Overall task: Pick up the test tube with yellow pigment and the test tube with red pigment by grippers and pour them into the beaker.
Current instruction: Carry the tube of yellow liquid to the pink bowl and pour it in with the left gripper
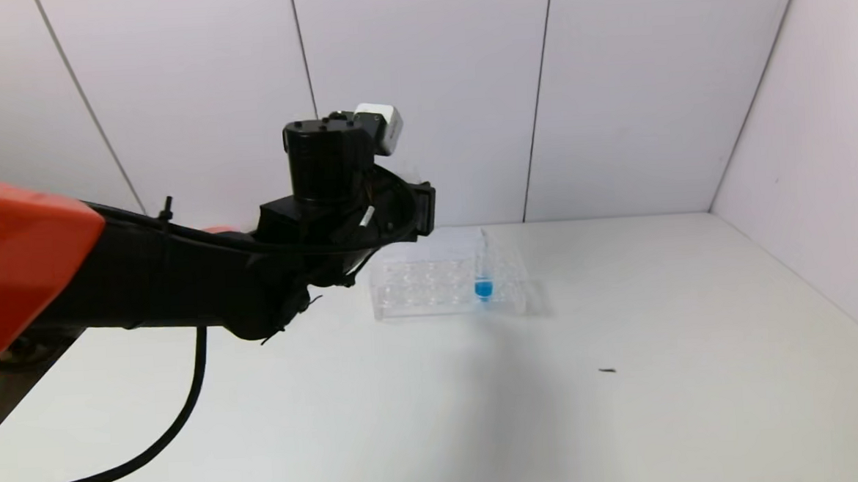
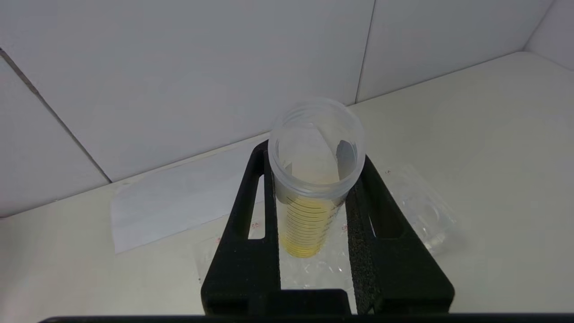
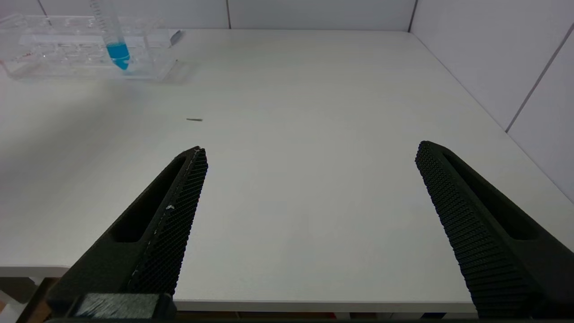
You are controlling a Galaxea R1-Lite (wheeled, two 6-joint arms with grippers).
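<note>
Clear rack [image 1: 447, 284] holds blue tube [image 1: 483, 271]; left arm leaves its left side mostly in view. Left gripper [image 2: 314, 197] pinches yellow tube [image 2: 311, 197], open mouth toward camera. Right gripper [image 3: 309, 188] spread wide over table [image 3: 314, 112].

Test tube with yellow pigment [image 2: 314, 179]: clear, ringed with fine dark graduation lines, pale yellow liquid at its tip; left gripper [image 2: 314, 197] matte black, its pads finely grained; right gripper [image 3: 309, 179] black, pads cross-hatched; arm shell [image 1: 11, 248] orange-red; tube rack [image 1: 446, 284] colourless – blue tube [image 1: 483, 278] vivid blue; table [image 1: 629, 407] white.
</note>
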